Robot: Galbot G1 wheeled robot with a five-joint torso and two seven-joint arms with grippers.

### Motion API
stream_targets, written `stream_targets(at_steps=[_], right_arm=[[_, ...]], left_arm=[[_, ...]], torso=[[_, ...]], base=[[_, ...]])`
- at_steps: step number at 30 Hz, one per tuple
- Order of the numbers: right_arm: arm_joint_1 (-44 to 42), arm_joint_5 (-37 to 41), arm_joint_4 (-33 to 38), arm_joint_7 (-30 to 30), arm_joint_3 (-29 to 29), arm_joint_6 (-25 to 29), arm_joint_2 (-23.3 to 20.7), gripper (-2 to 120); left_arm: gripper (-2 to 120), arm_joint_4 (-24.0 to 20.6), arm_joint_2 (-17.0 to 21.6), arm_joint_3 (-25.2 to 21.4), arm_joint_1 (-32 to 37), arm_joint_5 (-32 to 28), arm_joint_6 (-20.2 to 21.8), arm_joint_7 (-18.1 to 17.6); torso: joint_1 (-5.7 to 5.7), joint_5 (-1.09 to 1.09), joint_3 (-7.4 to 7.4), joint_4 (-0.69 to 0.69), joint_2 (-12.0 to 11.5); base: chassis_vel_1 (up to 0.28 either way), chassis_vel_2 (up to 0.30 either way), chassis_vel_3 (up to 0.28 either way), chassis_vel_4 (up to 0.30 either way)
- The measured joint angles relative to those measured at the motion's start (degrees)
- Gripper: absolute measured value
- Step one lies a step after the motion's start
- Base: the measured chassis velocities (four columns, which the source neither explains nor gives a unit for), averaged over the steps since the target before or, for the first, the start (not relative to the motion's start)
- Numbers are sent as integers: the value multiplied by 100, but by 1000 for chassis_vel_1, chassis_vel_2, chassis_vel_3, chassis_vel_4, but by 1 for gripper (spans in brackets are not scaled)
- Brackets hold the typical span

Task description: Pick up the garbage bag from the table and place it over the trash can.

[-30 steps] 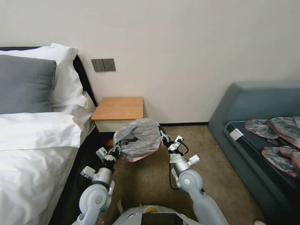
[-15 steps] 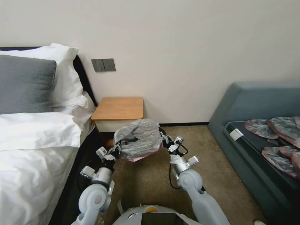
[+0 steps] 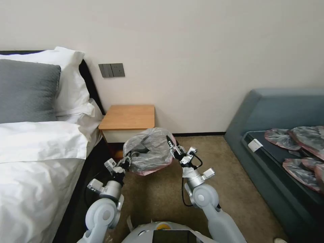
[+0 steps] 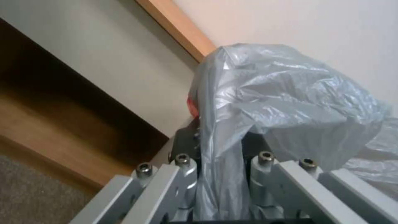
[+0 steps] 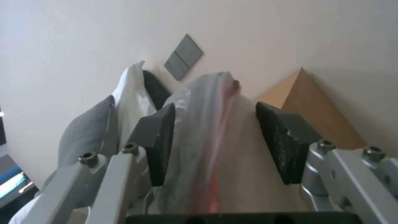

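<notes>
The bag (image 3: 148, 151) is held in the air between the two hands, in front of the bedside table (image 3: 128, 117) and above the carpet. At its left side it is clamped by the left hand (image 3: 127, 158), whose fingers are closed on a fold of the plastic (image 4: 219, 174). At its right side the right hand (image 3: 170, 143) is seen with jaws spread; the bag's pinkish rim (image 5: 217, 133) runs between the pads, one of which (image 5: 159, 140) is touched by the plastic.
</notes>
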Motion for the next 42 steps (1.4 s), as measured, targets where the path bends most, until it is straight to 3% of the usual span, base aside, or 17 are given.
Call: stream_targets(at_steps=[10,16,22,30,32,40,42], right_arm=[[-14,-127,63,-61,56,56,37,22],[-2,-190,100,-80,60,65,41,40],[-2,-277,119,-102,21,66,51,69],[-48,-314,177,-112,29,79,68,96],[-67,-315,192,-118,32,83,66,96],[-210,-313,308,-135,22,93,35,70],[-254,-298,382,-119,21,86,-6,59]], left_arm=[[10,25,-14,8,-12,16,-7,-8],[10,54,-18,7,-16,27,-11,-19],[10,70,-16,0,-26,34,-15,-30],[10,93,-25,11,-28,107,-27,-33],[10,93,-25,8,-29,108,-28,-34],[10,26,-23,-44,-32,104,-55,-16],[10,15,-9,-72,-46,99,-63,25]], torso=[[0,0,0,0,0],[0,0,0,0,0],[0,0,0,0,0],[0,0,0,0,0],[0,0,0,0,0],[0,0,0,0,0],[0,0,0,0,0]], base=[[0,0,0,0],[0,0,0,0],[0,0,0,0],[0,0,0,0],[0,0,0,0],[0,0,0,0],[0,0,0,0]])
